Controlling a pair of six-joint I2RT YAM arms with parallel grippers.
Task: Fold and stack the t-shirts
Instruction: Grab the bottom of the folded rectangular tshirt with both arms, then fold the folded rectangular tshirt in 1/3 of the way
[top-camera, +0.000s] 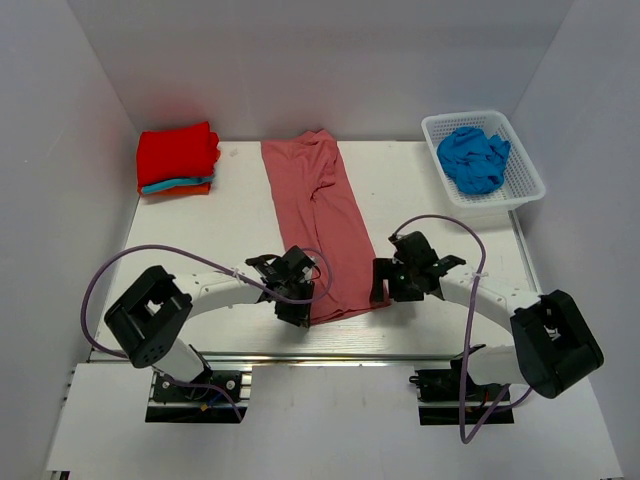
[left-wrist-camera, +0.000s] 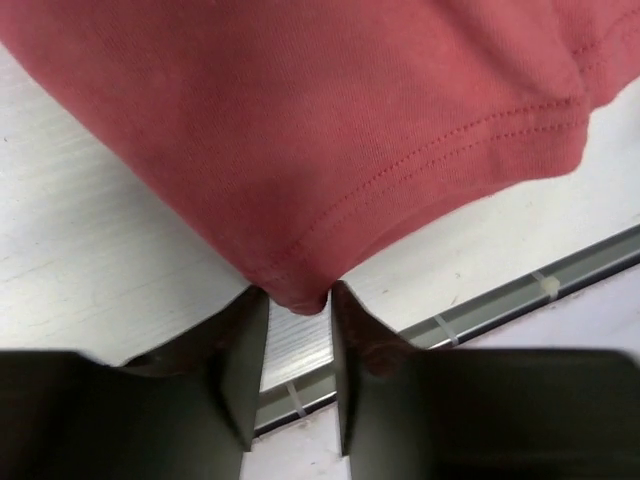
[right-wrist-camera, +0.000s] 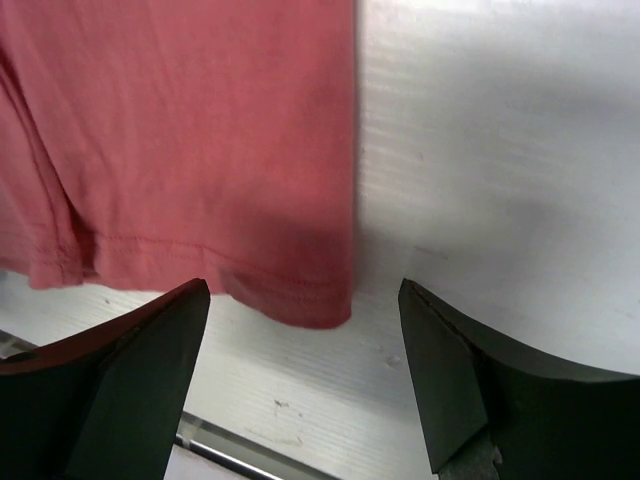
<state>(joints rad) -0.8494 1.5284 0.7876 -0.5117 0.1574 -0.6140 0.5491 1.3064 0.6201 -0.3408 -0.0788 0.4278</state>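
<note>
The dusty rose-red t-shirt (top-camera: 320, 230) lies folded lengthwise as a long strip down the middle of the table. My left gripper (top-camera: 303, 312) is at its near left hem corner. In the left wrist view that corner (left-wrist-camera: 298, 296) sits between the tips of my left gripper (left-wrist-camera: 298, 300), whose jaws stand narrow with a gap still showing below the cloth. My right gripper (top-camera: 382, 294) is at the near right hem corner. There my right gripper (right-wrist-camera: 305, 290) is wide open, the corner (right-wrist-camera: 315, 300) lying flat between its fingers.
A folded stack sits at the back left: a bright red shirt (top-camera: 178, 152) over a turquoise one (top-camera: 170, 184) and an orange one (top-camera: 190, 190). A white lattice basket (top-camera: 530, 180) at the back right holds a crumpled blue shirt (top-camera: 473, 158). A metal rail (top-camera: 320, 355) runs along the table's near edge.
</note>
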